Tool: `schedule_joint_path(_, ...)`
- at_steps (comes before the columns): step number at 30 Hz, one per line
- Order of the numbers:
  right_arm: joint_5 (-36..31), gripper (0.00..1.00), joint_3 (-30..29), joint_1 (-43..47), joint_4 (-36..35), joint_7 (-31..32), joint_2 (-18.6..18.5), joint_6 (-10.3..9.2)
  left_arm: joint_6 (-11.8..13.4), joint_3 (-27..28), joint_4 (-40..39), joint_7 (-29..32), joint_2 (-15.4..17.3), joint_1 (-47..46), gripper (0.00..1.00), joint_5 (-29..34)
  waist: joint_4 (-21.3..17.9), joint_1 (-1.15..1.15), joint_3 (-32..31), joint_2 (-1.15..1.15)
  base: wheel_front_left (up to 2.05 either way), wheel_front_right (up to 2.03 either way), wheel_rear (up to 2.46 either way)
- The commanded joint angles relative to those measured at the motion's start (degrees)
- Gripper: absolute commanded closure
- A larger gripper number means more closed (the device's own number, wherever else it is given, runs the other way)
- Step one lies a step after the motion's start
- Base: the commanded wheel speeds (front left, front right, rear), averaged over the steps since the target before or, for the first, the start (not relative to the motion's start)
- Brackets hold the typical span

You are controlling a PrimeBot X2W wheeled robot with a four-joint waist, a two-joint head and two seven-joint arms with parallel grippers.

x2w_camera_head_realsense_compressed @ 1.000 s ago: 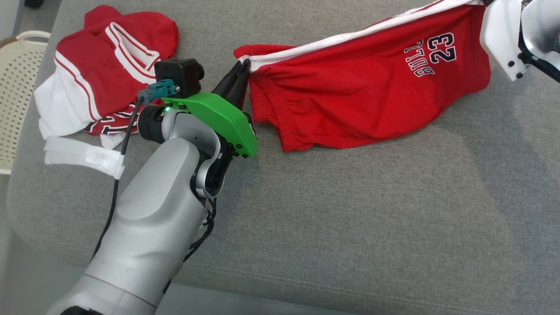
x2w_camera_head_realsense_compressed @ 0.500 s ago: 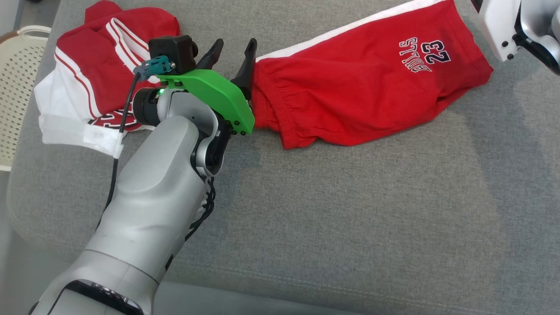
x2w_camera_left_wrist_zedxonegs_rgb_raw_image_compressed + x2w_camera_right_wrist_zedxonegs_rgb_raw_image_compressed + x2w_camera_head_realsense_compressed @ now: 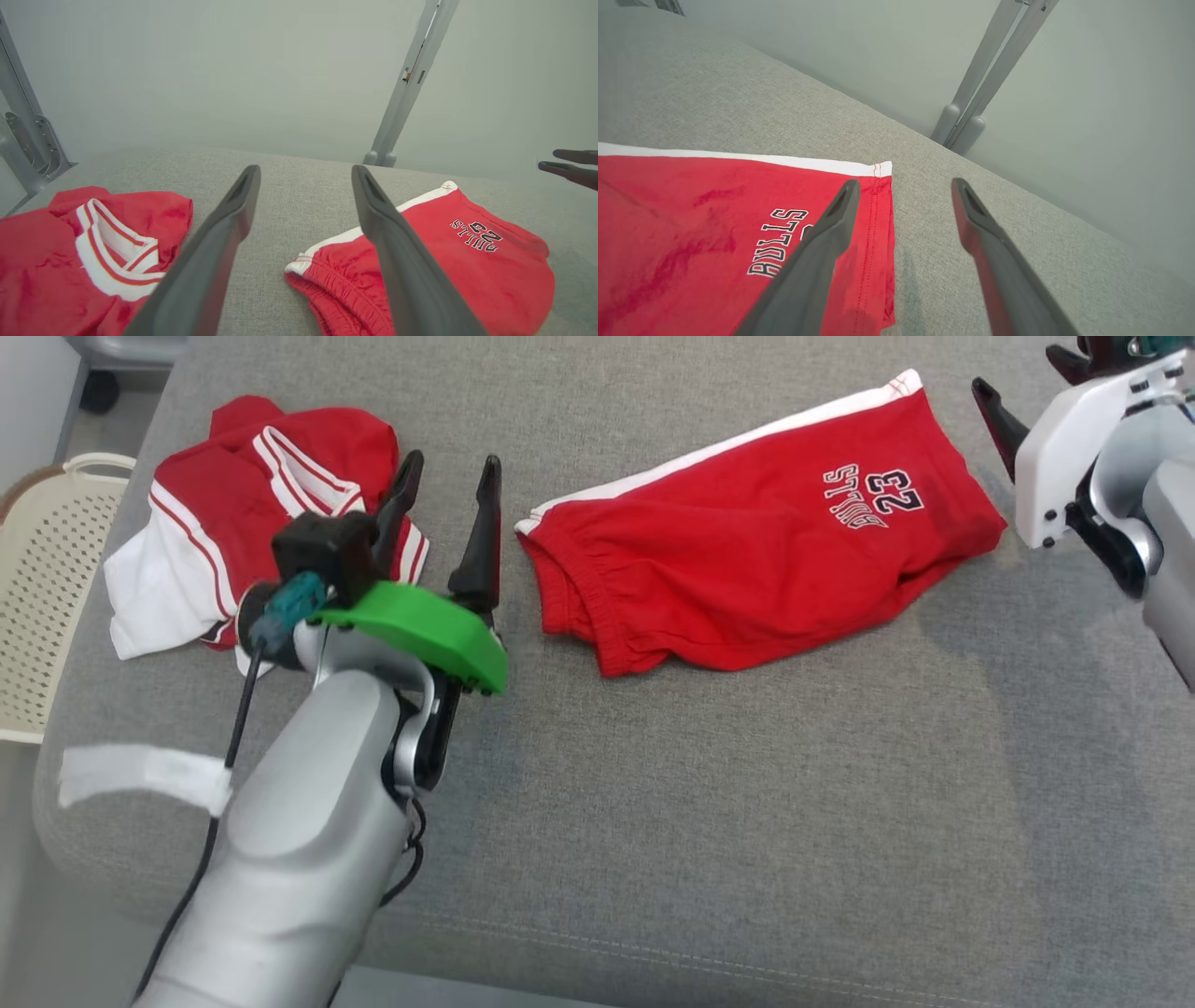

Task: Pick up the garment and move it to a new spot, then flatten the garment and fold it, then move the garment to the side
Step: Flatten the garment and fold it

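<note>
The garment, red shorts [image 3: 747, 565] with a white side stripe and "BULLS 23" print, lies spread on the grey cushion [image 3: 747, 821], waistband to the left. My left gripper [image 3: 451, 467] is open and empty, just left of the waistband and apart from it. In the left wrist view the open left gripper [image 3: 303, 170] points between the shorts [image 3: 439, 270] and a jersey. My right gripper [image 3: 1018, 373] hovers open off the shorts' right hem. The right wrist view has the right gripper [image 3: 903, 183] above the hem corner of the shorts [image 3: 714, 224], holding nothing.
A crumpled red and white jersey [image 3: 233, 513] lies at the cushion's far left. A cream perforated basket [image 3: 37, 616] stands beyond the left edge. A white strip [image 3: 140, 775] hangs by my left arm's cable. Grey metal posts [image 3: 980, 74] rise behind the cushion.
Both grippers opened and let go of the shorts, which dropped from being stretched in the air to lying on the cushion. The left gripper drew back to the left. The camera shifted too.
</note>
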Motion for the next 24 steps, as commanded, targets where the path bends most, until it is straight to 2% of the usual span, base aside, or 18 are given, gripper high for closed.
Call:
schedule_joint_path(1,0.3,0.0,-0.6,1.5,0.7,-0.9,-0.1,-0.1,0.4,0.6,-1.8,-0.1,0.2,2.9,0.0,1.2,0.0,0.0,-1.8,0.0,0.0,0.0,0.0)
schedule_joint_path(5,2.4,0.0,-4.4,5.0,4.0,-5.5,1.3,-0.1,1.2,5.3,-12.6,-0.1,0.9,13.0,0.0,7.8,0.6,0.0,-4.4,0.0,0.0,0.0,0.0)
schedule_joint_path(11,6.2,0.0,-10.0,10.3,8.9,-11.1,3.0,-0.09,-0.9,9.7,-22.6,-0.1,0.3,26.5,0.0,13.7,2.1,0.0,-7.1,0.0,0.0,0.0,0.0)
schedule_joint_path(18,8.9,0.0,-13.8,14.1,12.5,-13.5,4.4,-0.09,-2.8,12.9,-30.1,-0.1,-0.5,38.6,0.0,19.5,3.2,0.0,-6.7,0.0,0.0,0.0,0.0)
schedule_joint_path(24,9.5,0.0,-15.6,14.9,14.9,-14.0,3.9,-0.09,-4.5,14.1,-32.1,-0.1,-1.3,43.5,0.0,22.2,4.7,0.0,-4.2,0.0,0.0,0.0,0.0)
